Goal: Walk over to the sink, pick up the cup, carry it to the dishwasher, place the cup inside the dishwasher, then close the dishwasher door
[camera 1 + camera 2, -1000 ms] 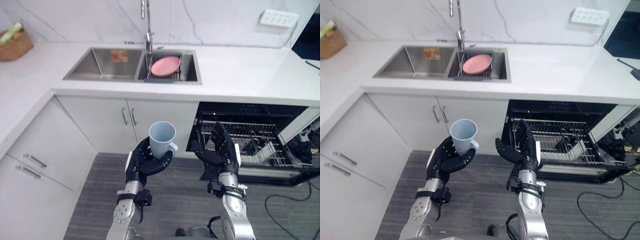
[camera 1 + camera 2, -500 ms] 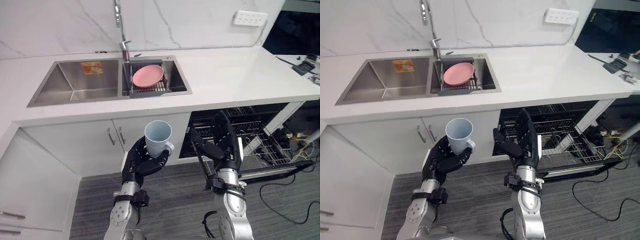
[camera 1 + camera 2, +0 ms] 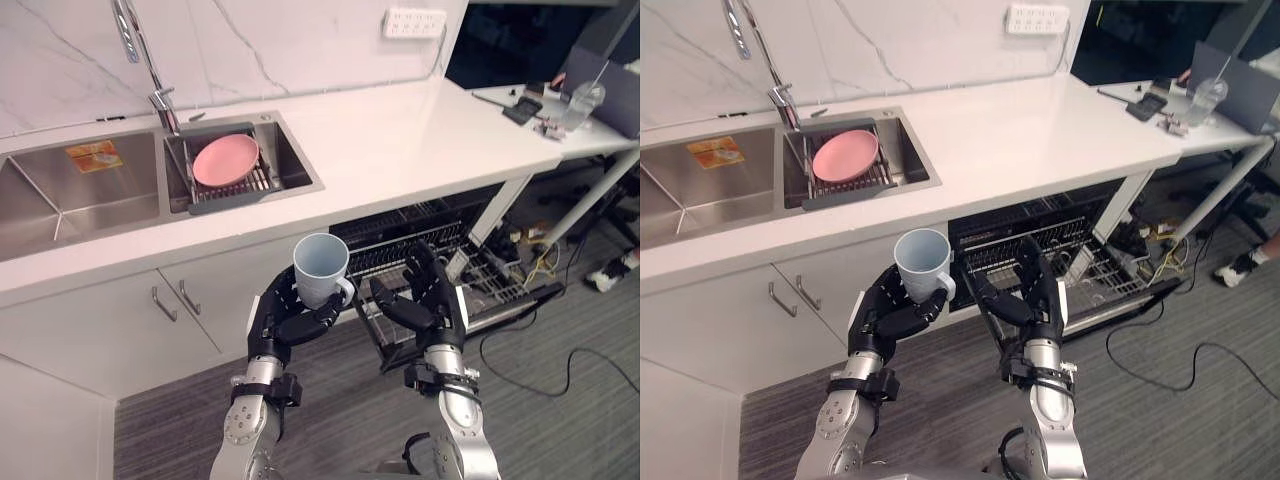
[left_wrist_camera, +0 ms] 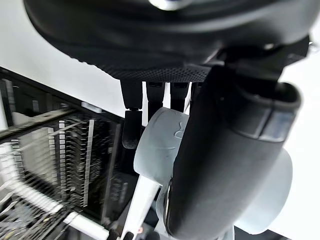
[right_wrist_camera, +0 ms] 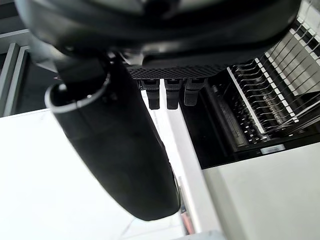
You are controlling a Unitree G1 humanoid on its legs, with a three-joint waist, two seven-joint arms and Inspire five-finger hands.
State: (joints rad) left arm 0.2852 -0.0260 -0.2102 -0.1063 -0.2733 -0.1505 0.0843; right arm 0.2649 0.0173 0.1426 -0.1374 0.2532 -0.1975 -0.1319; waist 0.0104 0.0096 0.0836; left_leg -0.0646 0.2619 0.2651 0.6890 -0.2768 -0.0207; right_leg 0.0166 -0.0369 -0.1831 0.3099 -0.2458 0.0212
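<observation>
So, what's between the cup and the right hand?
Nothing. In the left eye view the cup, gripped by the left hand, and the open right hand stand apart with a bare gap between them.

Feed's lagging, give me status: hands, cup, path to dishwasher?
Left hand shut on cup, cup upright. Right hand open, holding nothing. Dishwasher open, rack out; no obstacle seen.

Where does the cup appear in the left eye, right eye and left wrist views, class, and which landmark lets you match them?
Left eye view: cup near the centre, upright in the left hand, in front of the cabinets.
Right eye view: cup left of centre, in the same grip.
Left wrist view: cup close up, wrapped by that hand.
Shared landmark: the open dishwasher rack, beside the cup in all three views.
</observation>
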